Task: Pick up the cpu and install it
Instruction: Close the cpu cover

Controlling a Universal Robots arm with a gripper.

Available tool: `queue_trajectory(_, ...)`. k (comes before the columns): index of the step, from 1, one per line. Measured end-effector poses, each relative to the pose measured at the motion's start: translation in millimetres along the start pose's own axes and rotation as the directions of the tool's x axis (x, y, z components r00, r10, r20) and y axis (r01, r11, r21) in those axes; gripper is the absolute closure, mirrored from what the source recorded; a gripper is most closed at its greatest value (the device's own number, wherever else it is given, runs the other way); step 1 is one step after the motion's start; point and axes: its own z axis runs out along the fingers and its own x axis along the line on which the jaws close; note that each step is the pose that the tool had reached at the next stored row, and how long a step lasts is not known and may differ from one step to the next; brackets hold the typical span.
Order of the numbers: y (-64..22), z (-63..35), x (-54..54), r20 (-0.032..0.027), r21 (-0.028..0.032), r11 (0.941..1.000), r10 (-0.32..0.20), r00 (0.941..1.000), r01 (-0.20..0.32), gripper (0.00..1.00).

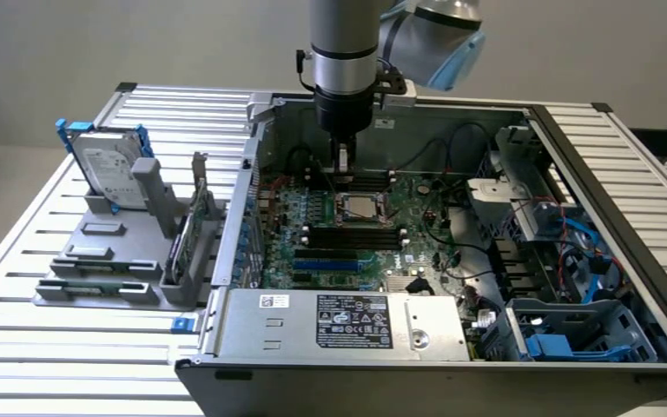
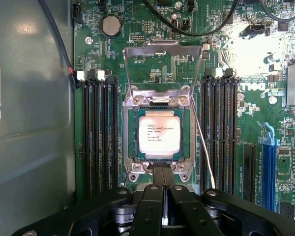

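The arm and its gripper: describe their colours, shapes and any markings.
The arm is a smooth silver-grey tube, with a rounded grey joint bearing a pale blue cap. Its wrist is a black cylinder. The gripper is matt black: two narrow flat fingers and angular links fastened with round silver pins. I can make out no markings on it.

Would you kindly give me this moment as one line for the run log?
cpu: lying in socket | load plate: raised | gripper: shut, empty, hovering above socket edge
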Motion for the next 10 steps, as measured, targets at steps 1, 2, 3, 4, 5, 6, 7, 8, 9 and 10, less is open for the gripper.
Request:
queue_trajectory(1,0.0,0.0,0.0,0.0,0.0,1.0,0.0,1.0,0.0,0.89)
queue_trajectory(2,0.0,0.0,0.0,0.0,0.0,1.0,0.0,1.0,0.0,0.89)
queue_trajectory(3,0.1,0.0,0.0,0.0001,0.0,1.0,0.0,1.0,0.0,0.89)
queue_trajectory(4,1.3,0.1,0.0,0.0,0.0,1.0,0.0,1.0,0.0,0.89)
queue_trajectory(5,5.8,0.2,0.1,-0.0008,0.0004,1.0,0.0,1.0,0.0,0.89)
queue_trajectory(6,10.3,0.2,0.2,-0.0015,0.0008,1.0,0.0,1.0,0.0,0.89)
queue_trajectory(7,14.8,0.1,0.3,-0.0025,0.001,1.0,-0.001,1.0,0.001,0.89)
queue_trajectory(8,19.3,-0.3,0.3,-0.0033,0.0012,1.0,-0.001,1.0,0.001,0.89)
queue_trajectory(9,23.8,-0.8,0.4,-0.0042,0.0012,1.0,-0.001,1.0,0.001,0.89)
queue_trajectory(10,28.4,-1.3,0.5,-0.005,0.0013,1.0,-0.002,1.0,0.002,0.89)
